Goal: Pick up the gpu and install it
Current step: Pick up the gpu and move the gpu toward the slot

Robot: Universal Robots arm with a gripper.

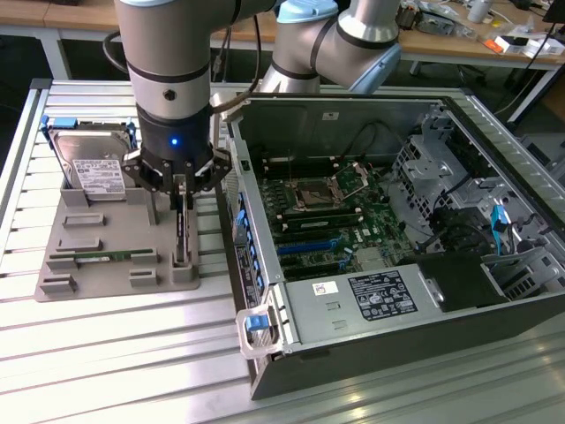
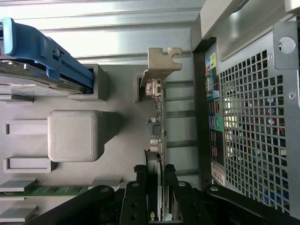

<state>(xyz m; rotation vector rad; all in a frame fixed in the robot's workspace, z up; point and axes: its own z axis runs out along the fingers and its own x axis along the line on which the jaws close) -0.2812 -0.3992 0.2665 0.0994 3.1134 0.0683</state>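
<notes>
The gpu (image 1: 182,237) is a thin black card standing on edge in a slot of the grey holder (image 1: 97,225), on the side nearest the computer case. In the wrist view the gpu (image 2: 157,123) runs away from the camera and ends in its silver-beige bracket (image 2: 160,64). My gripper (image 1: 181,196) hangs straight above the card. Its two black fingers (image 2: 139,190) press against both faces of the card's near end, so my gripper (image 2: 155,185) is shut on the gpu. The card's lower edge still sits in the holder's slot.
A silver hard drive (image 1: 93,172) with blue rails (image 2: 44,54) and a green memory stick (image 1: 106,257) also rest in the holder. The open computer case (image 1: 459,291) with its motherboard (image 1: 327,212) lies at the exterior view's right, its perforated rear panel (image 2: 253,122) close beside the card.
</notes>
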